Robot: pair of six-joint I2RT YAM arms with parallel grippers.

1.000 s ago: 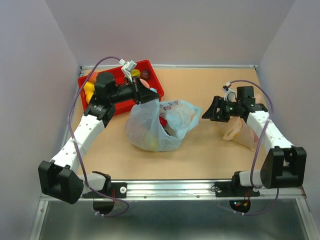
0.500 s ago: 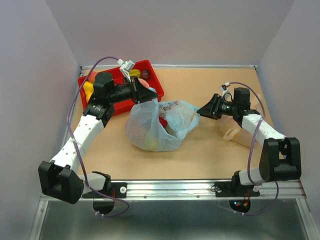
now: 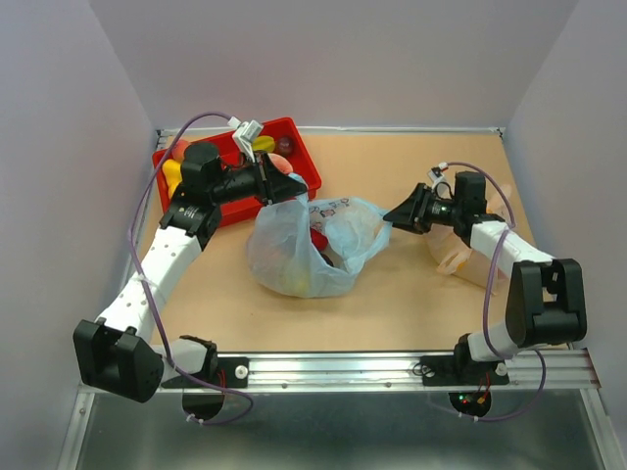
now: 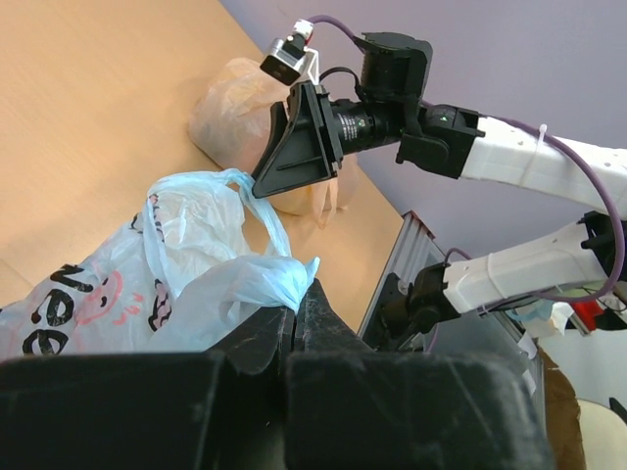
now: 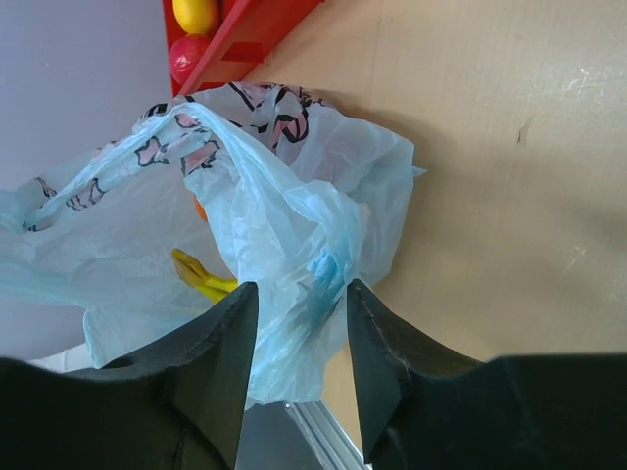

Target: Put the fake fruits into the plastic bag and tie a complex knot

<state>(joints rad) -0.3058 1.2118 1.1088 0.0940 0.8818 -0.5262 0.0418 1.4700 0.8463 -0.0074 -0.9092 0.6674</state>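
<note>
The light-blue plastic bag (image 3: 299, 250) lies mid-table, its mouth pulled open between my two arms. My left gripper (image 3: 292, 187) is shut on the bag's left handle (image 4: 257, 284), holding it up beside the tray. My right gripper (image 3: 391, 219) is at the bag's right handle; its jaws stand open with the bunched blue film (image 5: 299, 284) between the fingers (image 5: 230, 338). Fake fruits show through the bag: a red piece (image 3: 318, 238) and a yellow banana (image 5: 201, 279). More fruits (image 3: 174, 176) lie in the red tray. No knot shows in any view.
The red tray (image 3: 299, 137) stands at the back left, just behind my left gripper. A pale orange-beige bag (image 3: 458, 257) lies under my right forearm. Purple walls close in the table on three sides, and a metal rail (image 3: 333, 367) runs along the near edge.
My right gripper has moved left, from just right of the blue bag to its right handle, and its jaws have narrowed around the film. The left gripper has kept its hold.
</note>
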